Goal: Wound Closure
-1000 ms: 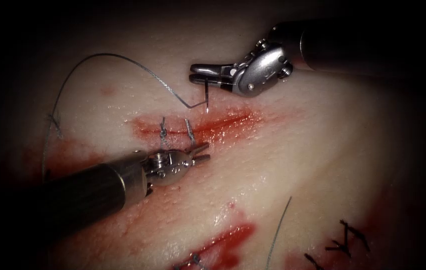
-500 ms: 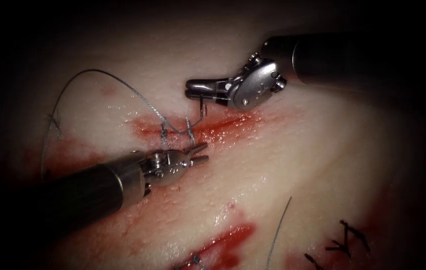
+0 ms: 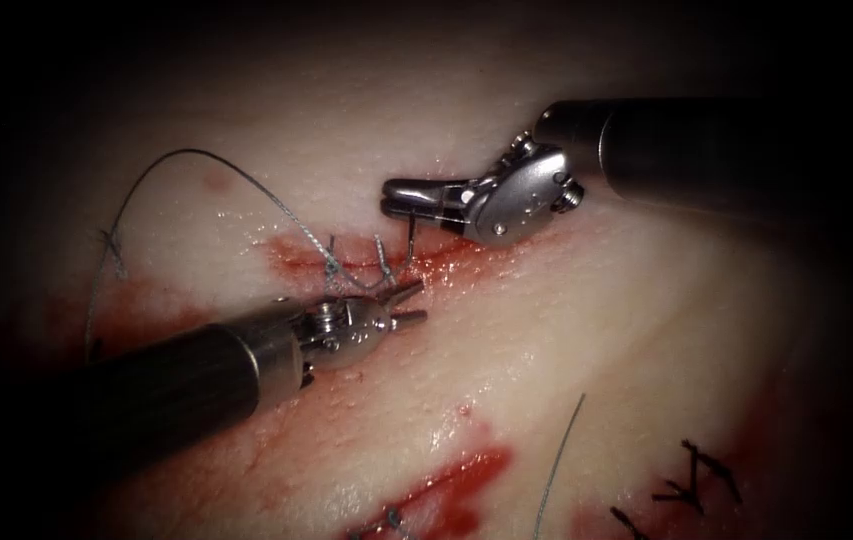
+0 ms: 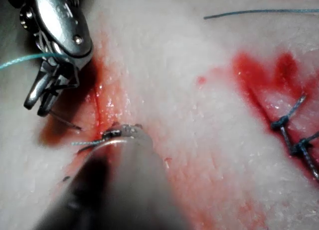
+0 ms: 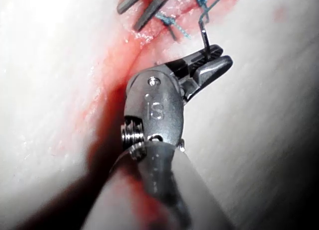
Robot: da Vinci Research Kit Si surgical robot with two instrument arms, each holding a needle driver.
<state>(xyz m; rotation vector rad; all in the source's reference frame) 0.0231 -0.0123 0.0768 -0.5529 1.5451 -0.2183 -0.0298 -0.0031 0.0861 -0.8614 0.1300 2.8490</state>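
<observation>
The tissue (image 3: pixel 566 330) has a short red cut (image 3: pixel 446 252) with two thread stitches (image 3: pixel 331 258) across it. My right tool (image 3: pixel 389 198) is just beyond the cut, jaws shut on the curved needle (image 3: pixel 411 238). The needle hangs down from the jaws to the cut's edge, just right of the second stitch. Whether its point is in the tissue I cannot tell. The thread (image 3: pixel 206 160) arcs from the needle far to the left. My left tool (image 3: pixel 416 305) sits on the near side, jaws open and holding nothing. The right wrist view shows the needle (image 5: pixel 203 33) gripped in the right tool (image 5: pixel 222 56).
A second red cut (image 3: pixel 461 478) with stitches lies nearer the front. A loose end of thread (image 3: pixel 558 450) lies right of it, and dark stitches (image 3: pixel 691 480) sit at the lower right. Red fluid stains the tissue around both cuts.
The right tool has come down toward the cut, carrying the needle from above the tissue to the cut's edge. The thread loop sank with it. The left tool shifted slightly right.
</observation>
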